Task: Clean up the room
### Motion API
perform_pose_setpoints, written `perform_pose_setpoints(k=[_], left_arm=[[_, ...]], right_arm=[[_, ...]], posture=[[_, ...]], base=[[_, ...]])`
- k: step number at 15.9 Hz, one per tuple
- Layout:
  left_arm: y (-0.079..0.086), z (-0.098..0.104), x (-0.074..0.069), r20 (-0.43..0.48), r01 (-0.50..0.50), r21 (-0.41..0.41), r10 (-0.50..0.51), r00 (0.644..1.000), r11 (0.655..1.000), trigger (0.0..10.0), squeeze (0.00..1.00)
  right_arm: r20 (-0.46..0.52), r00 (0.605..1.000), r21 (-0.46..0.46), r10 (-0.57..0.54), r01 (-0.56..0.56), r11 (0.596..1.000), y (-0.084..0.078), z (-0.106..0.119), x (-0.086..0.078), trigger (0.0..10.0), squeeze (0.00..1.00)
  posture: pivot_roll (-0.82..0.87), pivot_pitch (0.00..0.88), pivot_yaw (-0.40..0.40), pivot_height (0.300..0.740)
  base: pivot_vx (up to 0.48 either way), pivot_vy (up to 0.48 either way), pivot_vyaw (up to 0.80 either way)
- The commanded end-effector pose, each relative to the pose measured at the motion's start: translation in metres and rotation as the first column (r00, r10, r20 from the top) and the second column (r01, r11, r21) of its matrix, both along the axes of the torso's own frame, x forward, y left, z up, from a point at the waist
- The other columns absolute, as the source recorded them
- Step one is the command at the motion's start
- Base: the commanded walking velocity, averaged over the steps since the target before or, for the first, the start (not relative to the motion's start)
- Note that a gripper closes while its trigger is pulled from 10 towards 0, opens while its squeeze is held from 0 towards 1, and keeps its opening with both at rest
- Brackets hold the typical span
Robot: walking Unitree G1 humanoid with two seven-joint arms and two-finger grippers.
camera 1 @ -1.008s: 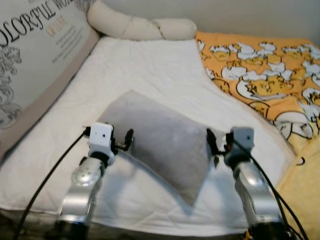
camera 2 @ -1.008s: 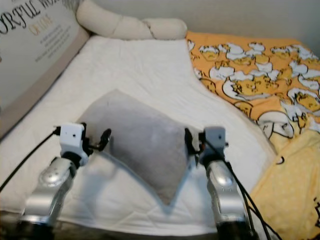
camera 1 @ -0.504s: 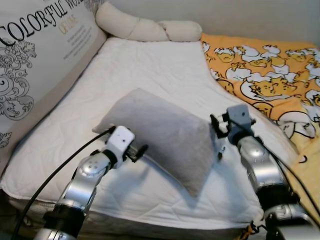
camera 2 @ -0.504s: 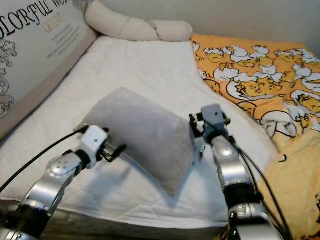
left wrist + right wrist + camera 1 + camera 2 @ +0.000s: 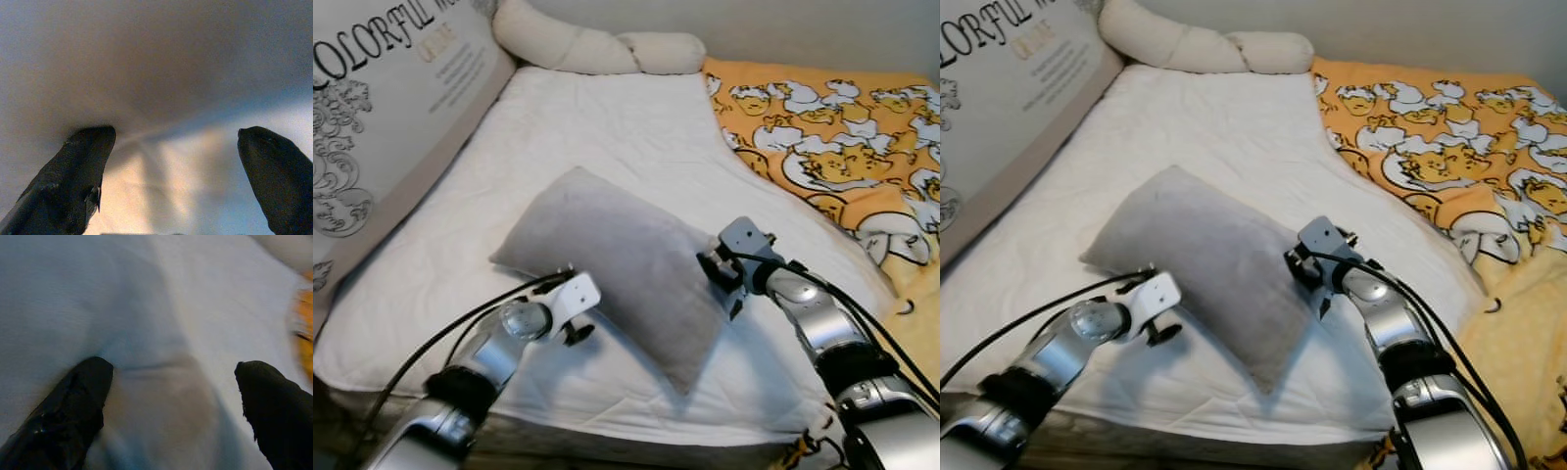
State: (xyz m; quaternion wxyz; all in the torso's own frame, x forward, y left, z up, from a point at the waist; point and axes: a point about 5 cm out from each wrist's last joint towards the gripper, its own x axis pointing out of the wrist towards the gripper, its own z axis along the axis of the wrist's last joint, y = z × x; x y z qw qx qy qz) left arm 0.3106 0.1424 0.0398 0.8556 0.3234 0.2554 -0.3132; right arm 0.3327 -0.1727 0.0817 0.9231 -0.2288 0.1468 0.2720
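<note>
Scene: a bed with a white quilted mattress cover [image 5: 626,147], seen from its near edge. A grey pillow [image 5: 617,264] lies diagonally on the near half of the cover, one corner pointing toward the near edge, its far end raised slightly off the sheet.

Surroundings: a large printed cushion [image 5: 382,127] with dark ornamental lettering and scrollwork leans along the left side of the bed. A cream knotted bolster [image 5: 597,49] lies across the far end, against a plain pale wall [image 5: 803,29]. An orange blanket with a white duck pattern [image 5: 832,137] covers the right side of the bed and drapes down toward the near right corner.

Left gripper [image 5: 570,318]: at the pillow's near left edge, low over the sheet. In the left wrist view its two black fingers [image 5: 73,176] stand wide apart, with the pillow's grey underside and the white cover between them. Whether they touch the pillow cannot be told.

Right gripper [image 5: 722,284]: at the pillow's right edge, arm reaching in from the near right. In the right wrist view its fingers [image 5: 68,411] are likewise spread, pale fabric between them; nothing is clamped.

Black cables [image 5: 421,352] run along both silver arms.
</note>
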Motion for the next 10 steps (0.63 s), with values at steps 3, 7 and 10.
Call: perform_pose_setpoints(k=[3, 7, 10], left_arm=[[0.005, 0.024, 0.021, 0.112, -0.138, -0.161, 0.158, 0.981, 0.977, 10.0, 0.43], [0.01, 0.04, 0.021, 0.116, -0.088, -0.318, 0.131, 0.985, 0.944, 10.0, 0.41], [0.006, 0.04, 0.012, 0.108, -0.006, -0.321, 0.043, 0.993, 0.947, 10.0, 0.4]], right_arm=[[-0.13, 0.968, 0.134, 0.214, -0.196, 0.971, -0.002, 0.005, -0.025, 10.0, 0.0], [-0.277, 0.849, 0.246, 0.45, -0.39, 0.887, -0.023, 0.018, -0.076, 10.0, 0.0], [-0.248, 0.844, 0.328, 0.476, -0.389, 0.861, -0.03, 0.041, -0.087, 10.0, 0.0]], posture=[[0.04, 0.0, -0.015, 0.74], [0.03, 0.0, -0.012, 0.74], [0.03, 0.0, -0.007, 0.74]], base=[[0.0, 0.0, 0.0], [0.0, 0.0, 0.0], [0.0, 0.0, 0.0]])
